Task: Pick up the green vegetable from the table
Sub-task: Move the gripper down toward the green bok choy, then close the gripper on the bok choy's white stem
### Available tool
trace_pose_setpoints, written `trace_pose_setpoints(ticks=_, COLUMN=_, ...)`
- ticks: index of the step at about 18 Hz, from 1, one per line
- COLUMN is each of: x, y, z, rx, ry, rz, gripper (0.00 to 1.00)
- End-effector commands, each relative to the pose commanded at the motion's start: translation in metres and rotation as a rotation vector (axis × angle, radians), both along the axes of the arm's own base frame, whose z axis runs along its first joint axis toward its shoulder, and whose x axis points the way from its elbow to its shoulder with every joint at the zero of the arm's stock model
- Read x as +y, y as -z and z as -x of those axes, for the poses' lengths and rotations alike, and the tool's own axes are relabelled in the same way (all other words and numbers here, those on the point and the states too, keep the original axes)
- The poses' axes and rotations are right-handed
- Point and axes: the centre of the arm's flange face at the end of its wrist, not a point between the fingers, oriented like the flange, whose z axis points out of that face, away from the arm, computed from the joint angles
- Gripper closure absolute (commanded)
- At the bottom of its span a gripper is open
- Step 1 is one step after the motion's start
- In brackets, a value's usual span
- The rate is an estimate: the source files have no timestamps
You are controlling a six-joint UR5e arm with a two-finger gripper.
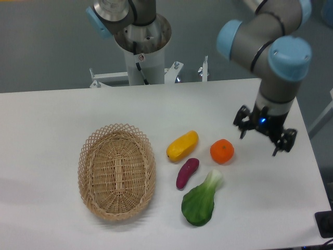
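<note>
The green vegetable [201, 200] lies flat on the white table [52, 120], near the front edge, its dark leaf toward the front and its pale stalk pointing up-right toward the orange. My gripper [258, 144] hangs above the table at the right, beside the orange and well up-right of the vegetable. Its two fingers are spread apart and hold nothing.
An oval wicker basket [116, 171] sits at the left of the vegetable. A yellow oblong fruit [182, 145], a small purple eggplant-like piece [187, 173] and an orange [222, 151] lie just behind the vegetable. The arm's base column [143, 52] stands at the table's far edge.
</note>
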Motion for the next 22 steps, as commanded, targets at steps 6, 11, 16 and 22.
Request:
trace_pose_setpoints(ticks=6, x=0.017, y=0.056, z=-0.017, rx=-0.003, ry=0.015, rz=0.0, gripper=0.0)
trace_pose_setpoints(ticks=11, x=0.02, y=0.086, z=-0.023, rx=-0.025, ry=0.019, rz=0.018, gripper=0.0)
trace_pose_setpoints(ticks=16, x=0.017, y=0.107, z=-0.033, rx=-0.019, ry=0.026, rz=0.021, gripper=0.0)
trace_pose_setpoints(ticks=22, x=0.022, y=0.124, z=-0.041, rx=-0.007, ry=0.039, rz=0.017, gripper=0.0)
